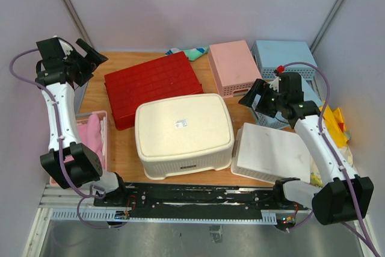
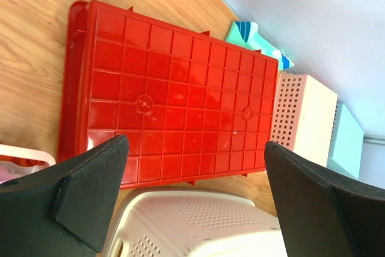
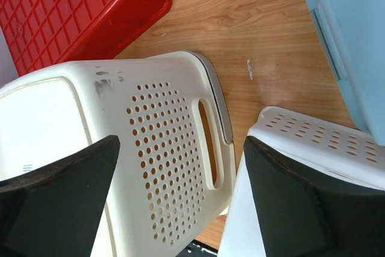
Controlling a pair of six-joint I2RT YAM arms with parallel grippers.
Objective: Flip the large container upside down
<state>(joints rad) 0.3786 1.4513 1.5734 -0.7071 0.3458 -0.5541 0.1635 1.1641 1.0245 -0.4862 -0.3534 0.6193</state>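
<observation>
Right claw [image 1: 255, 102] open, empty, raised just right of large container [image 1: 183, 142]; nearer than left claw [image 1: 90, 65], also open, back-left. Container mid-counter [image 1: 123, 148], sticker [image 1: 181, 123] up, rim down, long axis left-right. Judged: already inverted.

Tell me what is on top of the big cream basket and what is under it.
The basket sits base up, and only a small white sticker is on top. Its base and walls hide anything underneath.
</observation>
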